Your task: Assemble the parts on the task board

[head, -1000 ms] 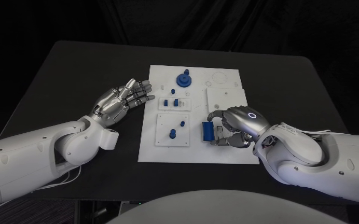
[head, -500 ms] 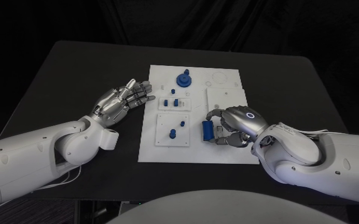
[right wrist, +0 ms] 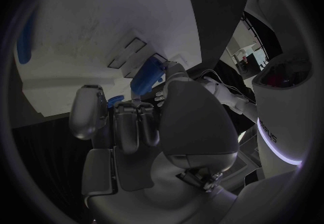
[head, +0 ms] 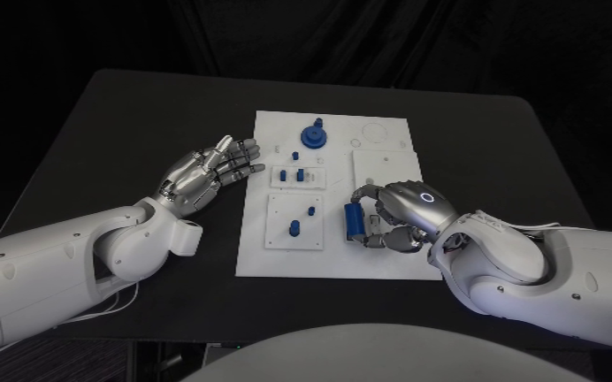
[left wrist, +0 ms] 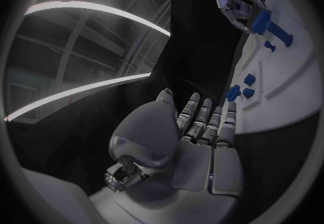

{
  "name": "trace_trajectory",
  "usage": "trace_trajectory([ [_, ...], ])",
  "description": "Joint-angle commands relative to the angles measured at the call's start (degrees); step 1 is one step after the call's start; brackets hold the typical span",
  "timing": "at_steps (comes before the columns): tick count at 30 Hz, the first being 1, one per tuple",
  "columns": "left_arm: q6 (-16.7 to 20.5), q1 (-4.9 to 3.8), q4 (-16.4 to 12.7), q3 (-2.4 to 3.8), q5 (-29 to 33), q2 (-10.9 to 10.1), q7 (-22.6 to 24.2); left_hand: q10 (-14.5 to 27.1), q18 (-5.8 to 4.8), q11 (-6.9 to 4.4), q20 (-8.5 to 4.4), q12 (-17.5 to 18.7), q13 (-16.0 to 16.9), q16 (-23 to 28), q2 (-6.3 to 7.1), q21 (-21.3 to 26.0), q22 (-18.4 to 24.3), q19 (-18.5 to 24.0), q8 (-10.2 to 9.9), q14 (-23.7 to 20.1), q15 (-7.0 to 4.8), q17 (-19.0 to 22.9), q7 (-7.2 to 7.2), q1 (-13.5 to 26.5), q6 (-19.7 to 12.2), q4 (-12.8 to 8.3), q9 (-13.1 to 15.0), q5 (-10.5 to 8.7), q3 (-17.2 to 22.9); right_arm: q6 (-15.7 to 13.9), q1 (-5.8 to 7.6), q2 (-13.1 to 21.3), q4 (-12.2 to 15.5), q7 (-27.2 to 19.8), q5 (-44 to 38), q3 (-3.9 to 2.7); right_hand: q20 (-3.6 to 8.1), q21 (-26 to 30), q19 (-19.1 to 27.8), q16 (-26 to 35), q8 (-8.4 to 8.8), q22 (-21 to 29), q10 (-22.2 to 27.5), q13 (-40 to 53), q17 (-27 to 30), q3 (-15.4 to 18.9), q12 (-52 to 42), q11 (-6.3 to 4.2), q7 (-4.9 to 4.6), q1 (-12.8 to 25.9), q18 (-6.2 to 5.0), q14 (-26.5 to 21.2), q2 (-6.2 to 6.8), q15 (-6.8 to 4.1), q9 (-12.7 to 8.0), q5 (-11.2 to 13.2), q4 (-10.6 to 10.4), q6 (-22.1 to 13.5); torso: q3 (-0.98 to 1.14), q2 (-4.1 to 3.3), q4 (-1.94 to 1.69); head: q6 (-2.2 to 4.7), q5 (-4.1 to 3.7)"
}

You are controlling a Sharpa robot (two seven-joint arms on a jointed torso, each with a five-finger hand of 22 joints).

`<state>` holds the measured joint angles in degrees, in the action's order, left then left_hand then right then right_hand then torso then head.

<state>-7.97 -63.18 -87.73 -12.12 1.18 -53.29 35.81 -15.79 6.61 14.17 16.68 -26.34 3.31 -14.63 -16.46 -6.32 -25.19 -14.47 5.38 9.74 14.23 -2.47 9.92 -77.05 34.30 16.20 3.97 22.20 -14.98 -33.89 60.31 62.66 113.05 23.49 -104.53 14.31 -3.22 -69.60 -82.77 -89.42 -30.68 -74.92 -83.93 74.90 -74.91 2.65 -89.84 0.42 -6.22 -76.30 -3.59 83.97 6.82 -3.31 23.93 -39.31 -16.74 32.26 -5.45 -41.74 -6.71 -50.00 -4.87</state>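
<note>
A black surface (head: 141,126) carries the white board (head: 383,258) at its middle. The left hand (head: 204,172) hovers above the surface just beside the board's left edge, fingers spread wide and holding nothing. The right hand (head: 398,214) sits over the board's lower right area, fingers curled round a blue cylinder (head: 354,221) that lies lengthwise there; from the left wrist, the same hand (left wrist: 236,0) closes on that part (left wrist: 260,21). A blue round part with a peg (head: 314,136) stands near the board's far edge. Small blue pieces (head: 292,174) sit in a centre panel, and two more (head: 300,227) lie in the panel below.
</note>
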Motion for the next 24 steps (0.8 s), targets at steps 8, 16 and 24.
trace_trajectory([
  [8, -1.21, 0.16, -0.12, 0.04, -0.11, -0.13, 0.04, -0.50, -0.64, 0.66, 0.11, -0.28, 0.10, -0.52, 0.00, -0.17, -0.07, 0.06, 0.33, 0.06, 0.49, -0.06, 3.89, -0.64, -0.10, 0.07, 0.02, 0.31, 0.30, -1.17, -0.38, 1.41, 1.80, 0.99, -0.58, 0.00, 0.27, 0.79, 0.25, 0.28, -2.60, -9.18, -6.07, 15.10, -13.15, -2.05, -0.16, -0.05, 0.33, 1.70, -0.84, 5.51, -0.47, 0.03, -2.25, -7.98, 0.05, 0.47, 0.03, -0.01, 0.01, 0.00, 0.14],
  [16, -1.33, 0.18, -0.17, 0.04, -0.11, -0.22, -0.09, -0.79, -0.74, 0.91, 0.10, -0.55, 0.15, -0.65, 0.02, -0.19, -0.06, 0.04, 0.41, 0.09, 0.60, -0.08, 3.94, -0.61, 0.04, 0.13, 0.04, 0.30, 0.36, -0.71, -0.88, 2.19, 3.21, 1.77, -0.58, 0.00, 0.30, 0.79, 0.19, 0.25, -2.15, -9.20, -6.07, 15.10, -13.23, -2.76, -0.16, -0.08, 0.30, 2.50, -0.83, 5.53, -0.11, -0.01, -3.48, -9.87, 0.08, 0.30, 0.00, -0.01, 0.01, 0.00, 0.04],
  [24, -1.36, 0.18, -0.20, 0.04, -0.11, -0.26, -0.23, -0.79, -0.74, 0.91, 0.10, -0.55, 0.15, -0.65, 0.02, -0.19, -0.06, 0.04, 0.41, 0.09, 0.60, -0.08, 3.94, -0.61, 0.04, 0.13, 0.04, 0.30, 0.36, 0.57, -1.20, 2.41, 3.37, 2.80, -0.58, 0.00, 0.22, 1.12, 0.25, 0.32, -1.03, -9.13, -6.07, 15.10, -13.07, -3.40, -0.16, 0.07, 0.13, 2.89, -0.88, 5.49, 0.18, 0.11, -5.34, -6.99, 0.12, -0.67, 0.03, 0.03, 0.07, 0.00, 0.09],
])
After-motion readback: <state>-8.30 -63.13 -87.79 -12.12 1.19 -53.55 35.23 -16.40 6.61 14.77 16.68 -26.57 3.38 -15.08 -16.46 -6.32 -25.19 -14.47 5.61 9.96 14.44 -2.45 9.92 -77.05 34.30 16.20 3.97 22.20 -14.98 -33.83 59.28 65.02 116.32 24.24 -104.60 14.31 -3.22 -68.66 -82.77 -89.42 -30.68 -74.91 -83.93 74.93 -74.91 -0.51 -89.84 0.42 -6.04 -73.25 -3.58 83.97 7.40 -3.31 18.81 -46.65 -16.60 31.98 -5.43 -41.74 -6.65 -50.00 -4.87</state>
